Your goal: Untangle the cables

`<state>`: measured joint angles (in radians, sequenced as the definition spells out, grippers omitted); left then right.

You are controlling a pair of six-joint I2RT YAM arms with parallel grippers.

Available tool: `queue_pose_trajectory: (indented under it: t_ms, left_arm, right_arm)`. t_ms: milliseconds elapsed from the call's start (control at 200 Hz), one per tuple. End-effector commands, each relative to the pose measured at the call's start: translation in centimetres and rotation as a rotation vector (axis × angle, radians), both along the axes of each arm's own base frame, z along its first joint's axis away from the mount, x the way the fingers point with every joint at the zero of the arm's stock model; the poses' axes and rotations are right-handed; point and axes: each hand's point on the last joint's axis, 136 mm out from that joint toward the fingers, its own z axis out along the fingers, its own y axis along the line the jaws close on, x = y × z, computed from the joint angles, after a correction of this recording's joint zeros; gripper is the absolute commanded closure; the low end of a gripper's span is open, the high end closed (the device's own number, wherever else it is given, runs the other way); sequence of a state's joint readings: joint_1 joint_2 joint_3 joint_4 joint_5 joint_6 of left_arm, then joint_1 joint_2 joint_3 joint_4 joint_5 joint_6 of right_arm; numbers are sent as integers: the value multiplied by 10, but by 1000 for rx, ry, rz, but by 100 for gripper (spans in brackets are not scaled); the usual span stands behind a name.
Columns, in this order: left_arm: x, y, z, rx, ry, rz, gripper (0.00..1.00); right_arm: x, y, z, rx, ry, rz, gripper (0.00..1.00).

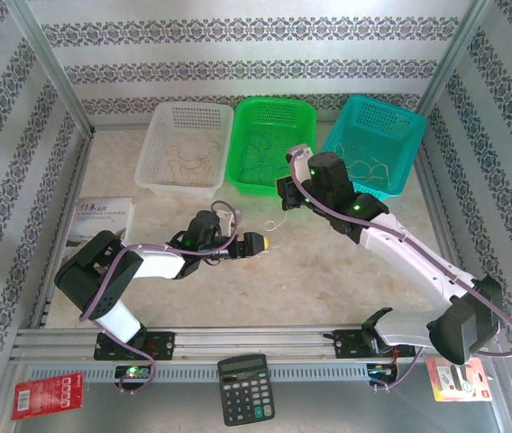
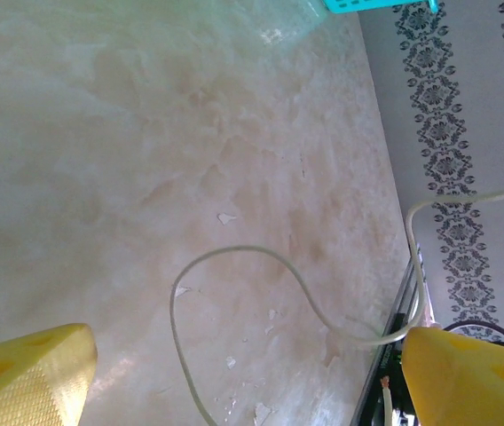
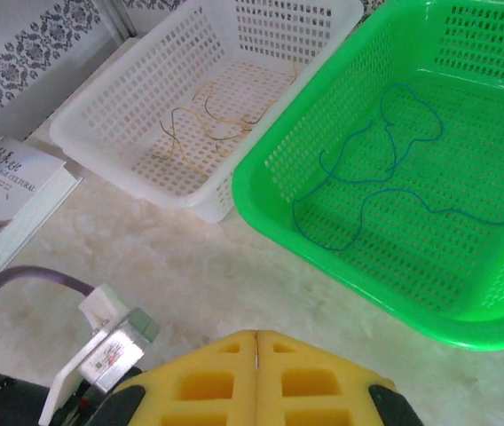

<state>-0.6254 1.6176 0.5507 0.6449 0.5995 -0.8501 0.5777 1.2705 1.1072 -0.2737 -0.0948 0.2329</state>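
Writing: a grey-white booklet (image 3: 8, 191) lies flat at the table's left edge. The word "CULTURAL" reads on its cover and the rest of the print is blurred. A small white-and-silver block (image 3: 110, 342) beside the right gripper (image 3: 256, 355) has a sticker, print too small to read. A black desk calculator (image 1: 245, 388) and a red card packet (image 1: 47, 395) sit at the near rail, with no text legible on either.

Cables: thin, curly wire strands.
- One whitish strand (image 2: 261, 257) hangs from the right gripper down to the mottled beige tabletop (image 2: 101, 133). It loops between the yellow pads of the left gripper (image 2: 248, 390) and rises past the right-hand pad; cannot tell if it touches the pad.
- Tan strands (image 3: 203, 120) lie in a small heap in the white perforated plastic basket (image 3: 128, 164).
- A blue strand (image 3: 385, 169) sprawls across the floor of the green plastic basket (image 3: 296, 155).
- Pale strands (image 1: 375, 167) show faintly in the teal plastic basket (image 1: 369, 117).

Fingers: the left pads are spread wide, low over the table, with nothing clamped. The right pads are pressed flat together with the whitish strand between them, near the green basket's near corner.

Cut off: both left pads and the whitish strand's lower run leave the frame at the bottom of the left wrist view.
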Motion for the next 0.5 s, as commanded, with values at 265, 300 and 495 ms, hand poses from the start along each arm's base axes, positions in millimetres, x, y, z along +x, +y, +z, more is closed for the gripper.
queue_pose_trajectory:
  t_ms: [265, 300, 495]
  left_arm:
    - [-12, -43, 23, -162, -45, -89, 36]
    - [-13, -46, 22, -175, -42, -94, 43]
    - [-16, -57, 19, -225, -35, -105, 90]
  right_arm:
    - [14, 1, 25, 55, -32, -24, 100]
    - [16, 2, 27, 60, -34, -26, 100]
    - [24, 1, 53, 108, -66, -32, 100]
